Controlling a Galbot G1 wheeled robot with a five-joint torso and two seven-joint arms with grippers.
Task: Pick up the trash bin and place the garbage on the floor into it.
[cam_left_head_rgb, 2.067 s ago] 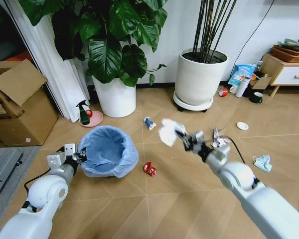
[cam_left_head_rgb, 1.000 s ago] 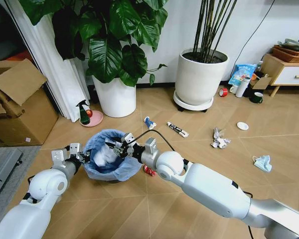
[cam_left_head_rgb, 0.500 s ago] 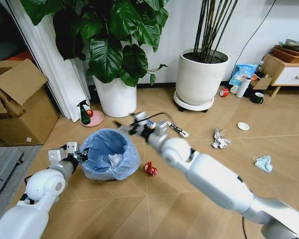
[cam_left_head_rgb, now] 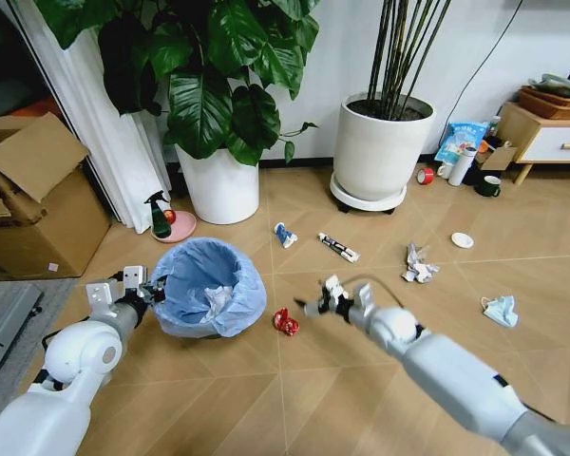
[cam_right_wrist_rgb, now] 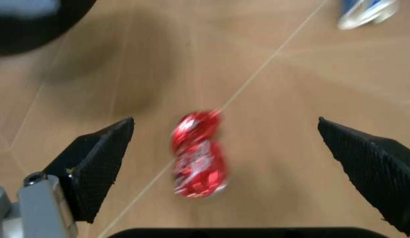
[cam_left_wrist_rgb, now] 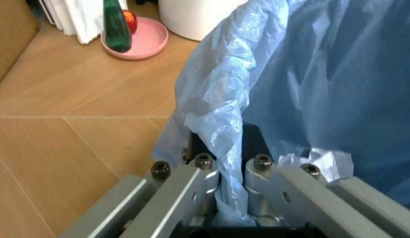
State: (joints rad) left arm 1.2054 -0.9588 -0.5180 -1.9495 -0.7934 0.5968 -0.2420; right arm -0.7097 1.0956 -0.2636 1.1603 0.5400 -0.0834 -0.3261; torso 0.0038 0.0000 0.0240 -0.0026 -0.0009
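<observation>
The herringbone wooden floor (cam_left_head_rgb: pixel 361 399) runs from the white wall down to the robot, with broad bare planks in the near half. At the back stand two big white plant pots (cam_left_head_rgb: pixel 223 185), one leafy on the left, one with tall stalks to its right, and a cardboard box (cam_left_head_rgb: pixel 33 204) sits at the left edge. The trash bin (cam_left_head_rgb: pixel 209 290), lined with a crinkly light-blue bag (cam_left_wrist_rgb: pixel 218 99), stands left of centre, a crumpled white wad (cam_left_head_rgb: pixel 218 302) inside it. The left gripper (cam_left_head_rgb: pixel 144 293) is clamped on the bin's left rim, its fingers (cam_left_wrist_rgb: pixel 205 171) pinching the folded bag. The right gripper (cam_left_head_rgb: pixel 315 302) hovers just right of the bin with its jaws spread wide, the black pads (cam_right_wrist_rgb: pixel 99 163) standing to either side of the crushed red can (cam_left_head_rgb: pixel 286 323) on the floor below. Farther right lie a paper wad (cam_left_head_rgb: pixel 418 264), a blue face mask (cam_left_head_rgb: pixel 501 310) near the right edge, and a white disc (cam_left_head_rgb: pixel 463 240); a small blue-and-white wrapper (cam_left_head_rgb: pixel 284 235) and a mostly white stick-shaped wrapper (cam_left_head_rgb: pixel 339 247) lie behind, with open floor around each
</observation>
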